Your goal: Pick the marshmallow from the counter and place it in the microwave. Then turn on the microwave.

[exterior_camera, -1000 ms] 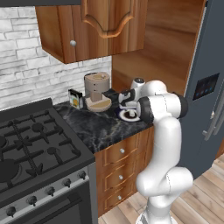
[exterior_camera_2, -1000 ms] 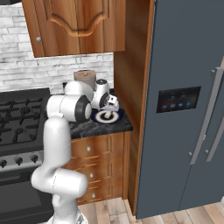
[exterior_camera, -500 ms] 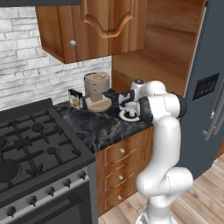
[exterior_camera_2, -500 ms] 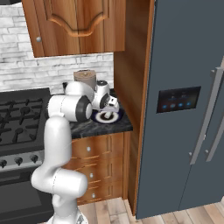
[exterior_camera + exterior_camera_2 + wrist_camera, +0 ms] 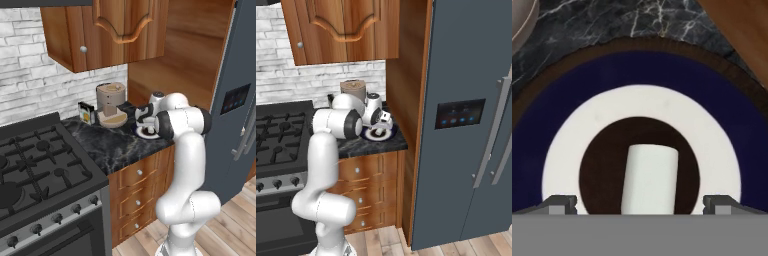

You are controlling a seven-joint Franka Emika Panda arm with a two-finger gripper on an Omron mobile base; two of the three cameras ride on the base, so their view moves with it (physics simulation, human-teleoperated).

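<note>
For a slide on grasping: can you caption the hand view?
Open gripper poised over the marshmallow, which lies in the dark centre of a blue-and-white plate on the counter.

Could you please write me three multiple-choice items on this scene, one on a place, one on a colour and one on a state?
1. Where does the marshmallow lie?
A. on the stove
B. in the dark middle of the round plate
C. on the floor

2. What colour is the plate's broad outer band?
A. deep blue
B. red
C. green

3. How does the gripper stand?
A. shut on the marshmallow
B. open, a fingertip on either side of the marshmallow
C. shut on the plate's rim

Answers:
1 B: the hand view shows the white lump inside the plate's dark centre circle, on the counter.
2 A: a blue band runs around the white ring.
3 B: the fingertips stand wide apart, clear of the marshmallow's sides.
</note>
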